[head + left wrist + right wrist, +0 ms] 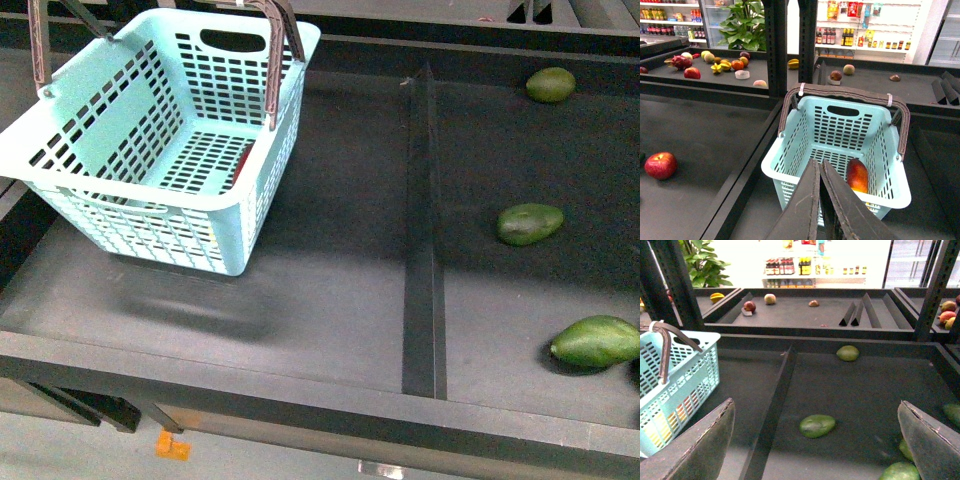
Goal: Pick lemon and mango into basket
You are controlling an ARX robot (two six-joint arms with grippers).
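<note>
We find the front view evenly but dimly lit from overhead; the dark shelf (330,290) absorbs most light. A soft, smeared shadow lies just in front of the basket (150,160), and faint shadows sit under the green mangoes (530,223). In the right wrist view the shop background (865,25) is overexposed, with the far windows (840,255) washed out to white. The gripper fingers (700,450) at close range appear sharp and in focus. We note that straight lines stay straight towards the picture edges.

Raised handles (272,60) arch over basket (150,190) mouth.
</note>
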